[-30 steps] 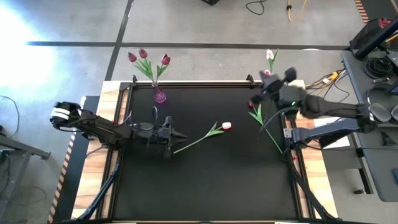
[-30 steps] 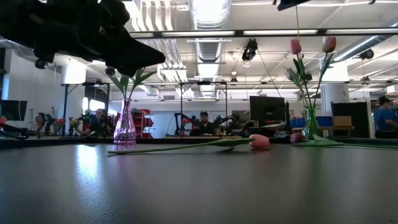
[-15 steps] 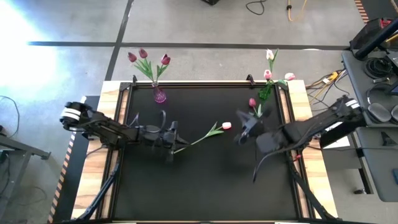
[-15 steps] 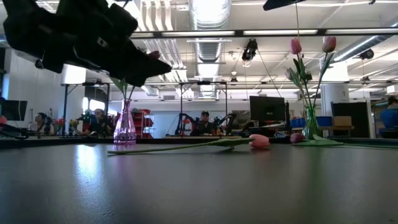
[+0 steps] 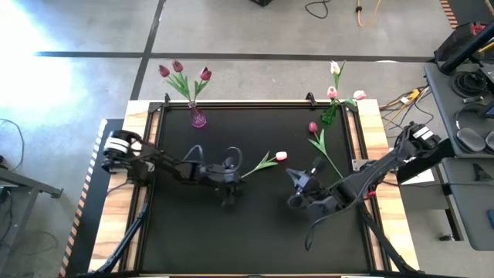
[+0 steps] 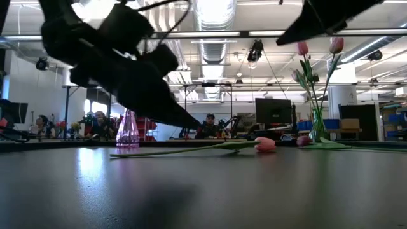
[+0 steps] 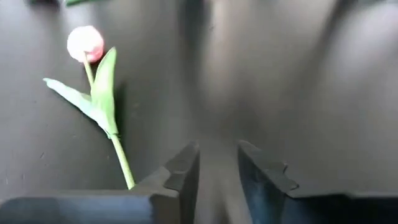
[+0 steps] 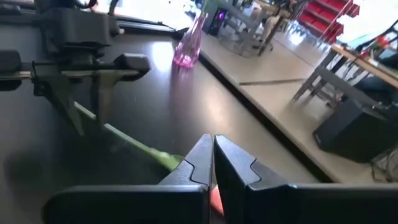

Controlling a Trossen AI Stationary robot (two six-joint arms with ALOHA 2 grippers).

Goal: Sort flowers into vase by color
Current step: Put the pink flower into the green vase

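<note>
A pale pink tulip [image 5: 280, 156] lies flat on the black mat, its stem [image 7: 118, 149] running back toward my left gripper. My left gripper [image 5: 234, 184] [image 7: 217, 163] is open, low over the mat, with the stem just outside one finger and nothing between the fingers. My right gripper [image 5: 296, 182] [image 8: 212, 148] is shut and empty, near the mat's middle, just on the near side of the tulip's head. A magenta tulip [image 5: 312, 127] lies on the mat by the right vase [image 5: 329, 115], which holds pale tulips. The pink vase [image 5: 198, 118] holds magenta tulips [image 5: 178, 68].
Both vases stand at the mat's far edge, pink one left [image 6: 127, 130], green-stemmed one right [image 6: 316, 127]. Both arms are close together at the mat's middle; the left gripper [image 8: 93, 74] shows ahead in the right wrist view. The near half of the mat is bare.
My right arm has swung away from the right vase, toward the near edge and the mat's middle, and now stands by the pink tulip's head. My left gripper has moved right and down along the tulip's stem. The tulips on the mat have stayed put.
</note>
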